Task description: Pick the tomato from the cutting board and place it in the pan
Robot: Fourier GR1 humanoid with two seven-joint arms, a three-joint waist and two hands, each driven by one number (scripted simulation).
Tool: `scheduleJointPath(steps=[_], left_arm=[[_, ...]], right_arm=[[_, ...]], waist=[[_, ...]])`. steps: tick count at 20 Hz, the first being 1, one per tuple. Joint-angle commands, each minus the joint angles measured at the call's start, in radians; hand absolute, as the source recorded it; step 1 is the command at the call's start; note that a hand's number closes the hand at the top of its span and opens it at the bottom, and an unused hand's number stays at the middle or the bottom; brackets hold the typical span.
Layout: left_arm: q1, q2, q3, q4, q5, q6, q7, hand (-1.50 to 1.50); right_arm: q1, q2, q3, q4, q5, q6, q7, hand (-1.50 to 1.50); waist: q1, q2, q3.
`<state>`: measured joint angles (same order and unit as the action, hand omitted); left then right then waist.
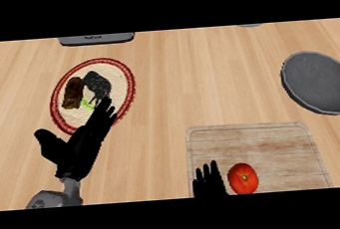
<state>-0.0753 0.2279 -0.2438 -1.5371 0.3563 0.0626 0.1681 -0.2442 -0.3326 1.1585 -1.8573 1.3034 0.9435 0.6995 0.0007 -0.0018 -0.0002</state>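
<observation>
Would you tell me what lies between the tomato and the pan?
In the head view, only bare cutting board and wooden counter lie between the tomato and the pan.

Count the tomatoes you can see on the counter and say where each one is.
1. The tomato lies on the cutting board, near its front edge, just right of the right hand. None shows elsewhere.

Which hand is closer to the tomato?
Right. The right hand is on the cutting board just left of the tomato; the left hand is far off, by the plate.
</observation>
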Motion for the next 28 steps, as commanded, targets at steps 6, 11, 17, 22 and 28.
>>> scheduleJointPath(steps=[6, 11, 17, 22, 28], left_arm=[[0.032, -0.023, 0.009, -0.048, -0.026, -0.018, 0.027, 0.00], [-0.032, -0.023, 0.073, 0.055, -0.031, -0.063, 0.005, 0.00], [-0.060, -0.059, 0.049, -0.036, -0.067, -0.012, 0.114, 0.00], [-0.001, -0.069, 0.063, 0.048, -0.084, -0.063, -0.015, 0.00], [0.024, -0.059, 0.078, -0.022, -0.068, -0.042, 0.027, 0.00]], right_arm=[[-0.012, -0.009, 0.020, 0.109, 0.111, -0.037, -0.014, -1.50], [-0.049, -0.096, -0.063, 0.025, 0.116, -0.045, -0.123, -1.50], [-0.034, -0.117, -0.057, 0.191, 0.180, -0.229, -0.185, 1.50], [-0.091, -0.171, -0.024, 0.136, 0.234, -0.272, -0.277, 1.50], [0.004, 0.053, -0.390, 0.213, 0.054, -0.336, -0.126, 1.50]], waist=[[0.004, 0.001, 0.000], [-0.001, 0.002, 0.000], [0.002, 0.002, 0.001], [0.002, 0.002, 0.000], [-0.037, 0.007, 0.004]])
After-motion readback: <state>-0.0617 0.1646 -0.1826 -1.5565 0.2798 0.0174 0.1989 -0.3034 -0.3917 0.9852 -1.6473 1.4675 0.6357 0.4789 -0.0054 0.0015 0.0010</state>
